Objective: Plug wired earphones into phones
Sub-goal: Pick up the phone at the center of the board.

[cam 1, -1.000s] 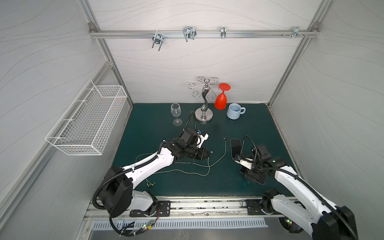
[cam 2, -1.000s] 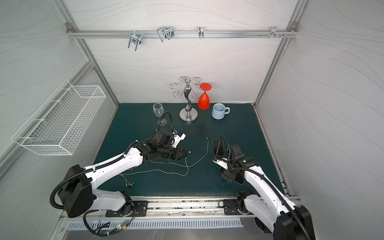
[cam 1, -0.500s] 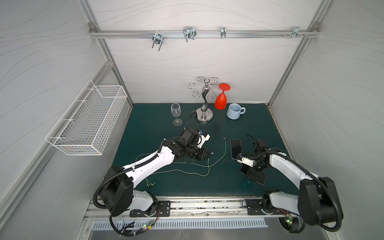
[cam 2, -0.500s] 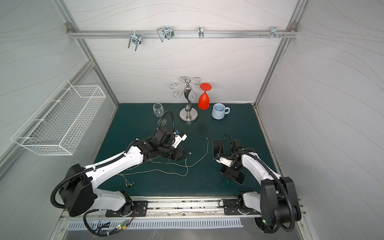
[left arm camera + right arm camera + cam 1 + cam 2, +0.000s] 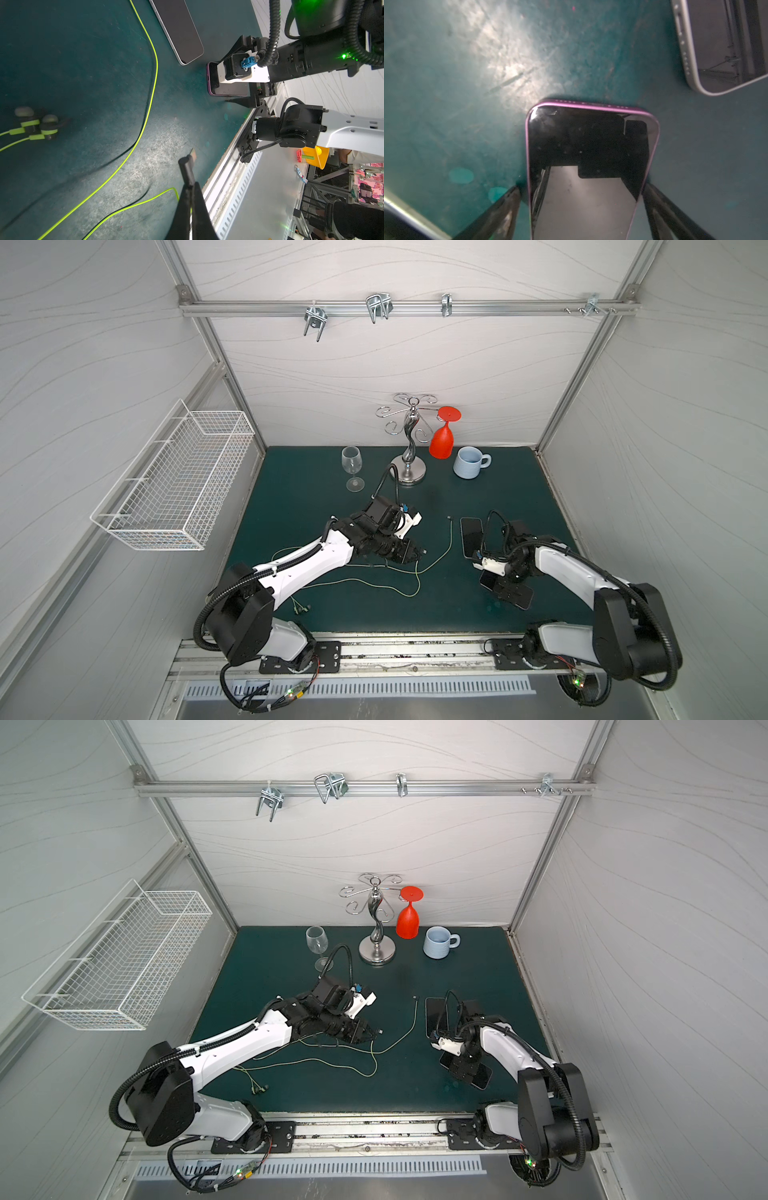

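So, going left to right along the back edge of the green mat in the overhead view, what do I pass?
Clear wine glass → silver curly-armed stand → red upside-down goblet → pale blue mug.

In a top view the right tool covers most of the purple phone; only corners show past its fingers. In the right wrist view that phone's end nearest the tool is cut off by the picture's edge, as is most of the silver phone beyond it. Near the left tool the earbuds are blurred, and the cable behind its plug is hidden between the fingers.
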Tool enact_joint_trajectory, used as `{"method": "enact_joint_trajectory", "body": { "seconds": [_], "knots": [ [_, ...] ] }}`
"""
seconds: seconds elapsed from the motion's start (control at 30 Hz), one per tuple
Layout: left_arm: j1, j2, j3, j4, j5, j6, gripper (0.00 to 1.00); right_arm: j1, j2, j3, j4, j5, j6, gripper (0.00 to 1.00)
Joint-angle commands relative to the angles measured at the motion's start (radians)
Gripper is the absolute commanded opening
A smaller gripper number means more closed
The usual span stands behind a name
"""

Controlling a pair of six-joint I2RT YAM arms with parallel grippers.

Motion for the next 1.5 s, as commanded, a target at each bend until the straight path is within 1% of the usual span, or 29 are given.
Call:
{"method": "enact_joint_trajectory", "body": {
  "seconds": [0.0, 0.13, 0.2, 0.3, 0.53, 0.67, 0.73, 0.83, 0.93, 1.03, 1.17, 1.27, 1.4, 1.47],
  "knots": [
    [0.001, 0.024, 0.027, 0.043, 0.01, -0.005, 0.0, 0.024, 0.067, -0.045, 0.025, -0.004, 0.005, 0.88],
    [0.002, 0.038, 0.032, 0.045, 0.01, -0.009, 0.0, 0.035, 0.081, -0.044, 0.034, 0.011, 0.016, 0.82],
    [0.002, 0.039, 0.03, 0.05, 0.009, -0.01, 0.0, 0.043, 0.08, -0.047, 0.034, 0.003, 0.031, 0.76],
    [0.001, 0.041, 0.03, 0.05, -0.004, -0.015, 0.0, 0.073, 0.083, -0.055, 0.05, 0.016, 0.062, 0.7],
    [0.001, 0.049, 0.028, 0.058, -0.005, -0.018, 0.0, 0.109, 0.053, -0.01, 0.008, 0.006, 0.115, 0.65],
    [0.001, 0.048, 0.021, 0.06, -0.002, -0.025, 0.0, 0.147, 0.006, 0.005, -0.011, -0.01, 0.143, 0.65],
    [0.001, 0.043, 0.011, 0.065, -0.005, -0.031, 0.0, 0.172, -0.026, 0.005, -0.005, -0.022, 0.146, 0.65],
    [0.002, 0.035, 0.0, 0.069, -0.013, -0.04, 0.0, 0.241, -0.061, 0.009, 0.014, -0.011, 0.159, 0.65],
    [0.001, 0.026, -0.018, 0.085, -0.019, -0.052, 0.0, 0.298, -0.066, 0.03, 0.021, -0.016, 0.178, 0.65],
    [0.002, 0.021, -0.032, 0.091, -0.031, -0.057, 0.0, 0.352, -0.03, 0.055, 0.012, -0.03, 0.193, 0.65],
    [0.002, 0.01, -0.057, 0.112, -0.045, -0.071, 0.0, 0.428, 0.049, 0.084, 0.046, -0.03, 0.23, 0.66],
    [0.002, 0.004, -0.07, 0.116, -0.056, -0.078, 0.0, 0.471, 0.108, 0.114, 0.04, -0.03, 0.243, 0.68],
    [0.002, -0.008, -0.085, 0.121, -0.072, -0.086, 0.0, 0.475, 0.129, 0.114, 0.026, -0.021, 0.247, 0.77],
    [0.002, -0.013, -0.088, 0.12, -0.078, -0.088, 0.0, 0.472, 0.123, 0.096, -0.004, -0.003, 0.235, 0.86]
  ]
}}
